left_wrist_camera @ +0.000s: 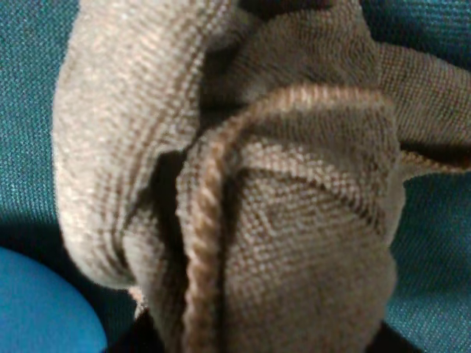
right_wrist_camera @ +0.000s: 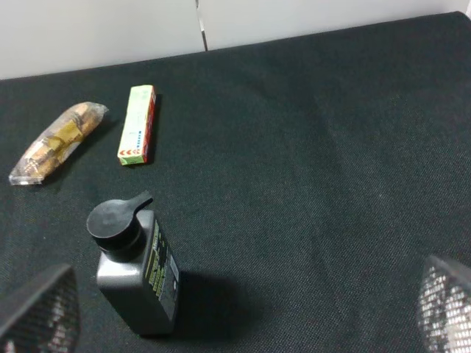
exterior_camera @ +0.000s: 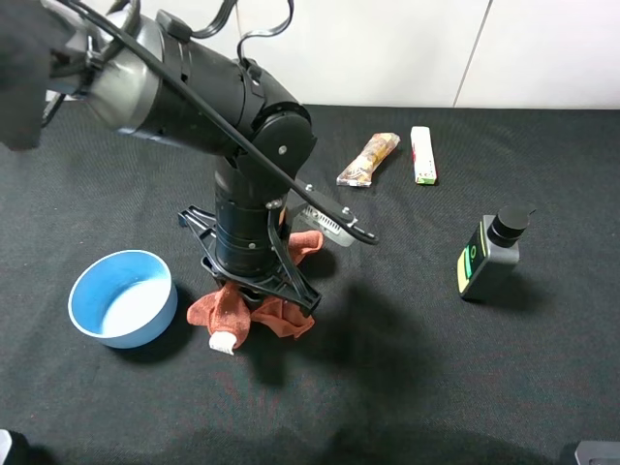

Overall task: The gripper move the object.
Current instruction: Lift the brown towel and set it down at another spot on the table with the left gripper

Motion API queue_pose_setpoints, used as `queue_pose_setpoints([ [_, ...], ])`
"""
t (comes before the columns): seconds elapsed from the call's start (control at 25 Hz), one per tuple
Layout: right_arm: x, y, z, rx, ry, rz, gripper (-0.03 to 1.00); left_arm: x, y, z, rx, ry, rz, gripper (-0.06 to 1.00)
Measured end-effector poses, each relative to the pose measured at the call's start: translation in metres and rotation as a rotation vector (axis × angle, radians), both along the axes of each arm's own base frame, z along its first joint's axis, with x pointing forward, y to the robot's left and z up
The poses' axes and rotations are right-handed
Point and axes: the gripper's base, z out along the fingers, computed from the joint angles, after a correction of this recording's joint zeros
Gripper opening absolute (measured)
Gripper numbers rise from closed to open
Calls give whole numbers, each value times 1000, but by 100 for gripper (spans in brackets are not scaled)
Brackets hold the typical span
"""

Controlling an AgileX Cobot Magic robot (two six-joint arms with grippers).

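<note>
Left gripper points straight down onto the rust-red cloth. The cloth lies bunched directly beneath it, folds spilling out on both sides, just beside the blue bowl. Jaws are buried in fabric; clenched or released, cannot tell. Black textured tabletop. Dark bottle, snack packet and slim box sit well apart. White wall behind.
</note>
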Motion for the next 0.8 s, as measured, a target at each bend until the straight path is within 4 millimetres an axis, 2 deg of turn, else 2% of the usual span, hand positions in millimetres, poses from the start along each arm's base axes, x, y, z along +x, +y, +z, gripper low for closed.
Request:
queue_pose_setpoints([
  [0.28,0,1,0,5,-1,4,69,0,0,0,-2,-4,0,45],
  [0.68,0,1,0,5,-1,4,69,0,0,0,0,-1,3,86],
  [0.8,0,1,0,5,-1,4,69,0,0,0,3,3,5,94],
])
